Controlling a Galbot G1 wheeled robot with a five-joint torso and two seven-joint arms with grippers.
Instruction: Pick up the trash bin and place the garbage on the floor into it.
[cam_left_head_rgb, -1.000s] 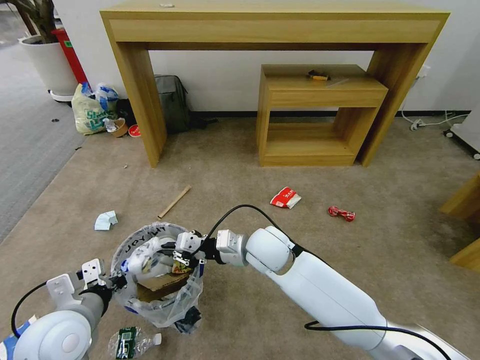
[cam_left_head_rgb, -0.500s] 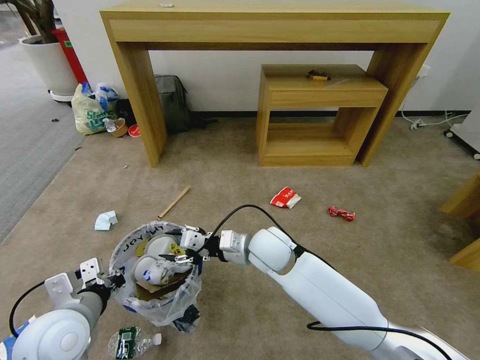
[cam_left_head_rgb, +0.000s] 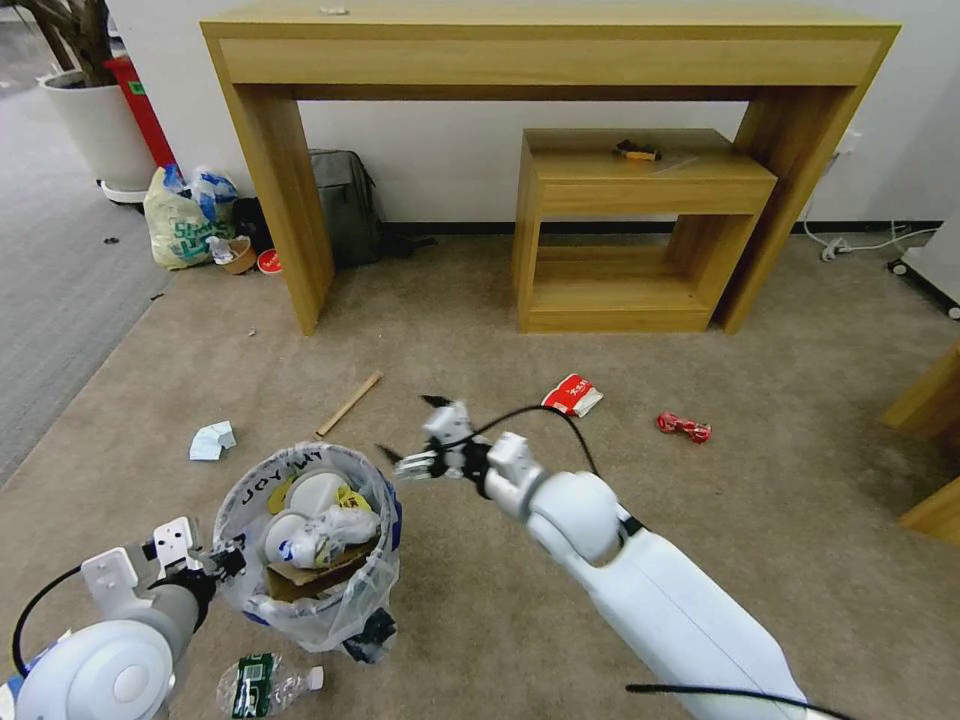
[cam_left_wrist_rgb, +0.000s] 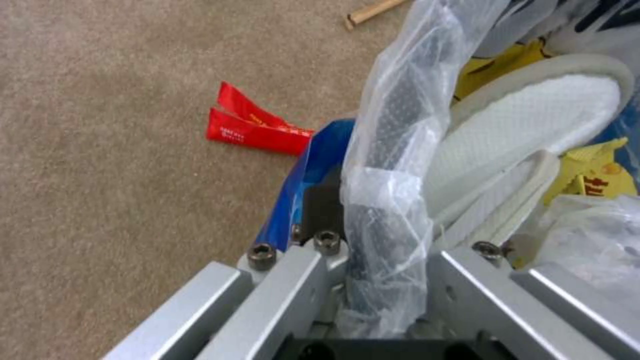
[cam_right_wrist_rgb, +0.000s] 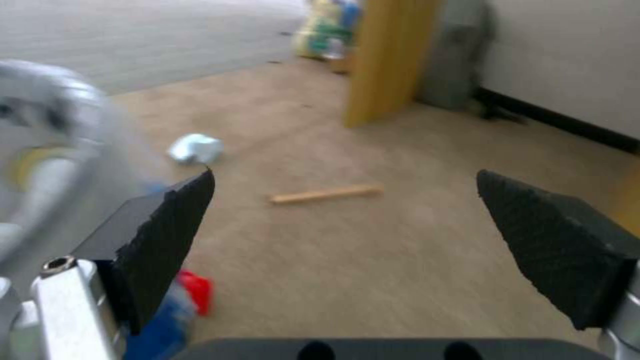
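Left gripper (cam_left_head_rgb: 200, 562), low at the near left: clenched on the rim of the trash bin (cam_left_head_rgb: 262, 480), the clear liner bag (cam_left_wrist_rgb: 383, 200) pinched along with the dark mesh wall between the fingers. Probably gripped at the rim so as to carry the bin one-handed and keep its mouth facing up and free on the side toward the other arm. Hard to tell whether lifted clear of the floor (cam_left_head_rgb: 480, 340) or resting on it.

Right gripper (cam_left_head_rgb: 410, 430), just beyond the bin's far right side: released, jaws spread wide, nothing between the pads (cam_right_wrist_rgb: 167, 225). Pointed out over bare carpet toward the stick (cam_right_wrist_rgb: 327, 194), presumably ready for another piece.

Inside the bin: a white slipper (cam_left_head_rgb: 315, 495) against the rim, sole side showing in the left wrist view (cam_left_wrist_rgb: 533, 115), with a cardboard strip (cam_left_head_rgb: 310, 575) and yellow scraps beside it.

Left to gather, by the look of things:
- the stick (cam_left_head_rgb: 349, 402), just past the bin;
- crumpled blue-white paper (cam_left_head_rgb: 211, 440), toward the carpet's left edge;
- a red-white carton (cam_left_head_rgb: 572, 395) and a red wrapper (cam_left_head_rgb: 683, 427), well apart to the right, before the low shelf (cam_left_head_rgb: 640, 230);
- a green-label bottle (cam_left_head_rgb: 265, 685), at the near edge beside the bin;
- a second red wrapper (cam_left_wrist_rgb: 253, 130), flat on the carpet close by the bin.
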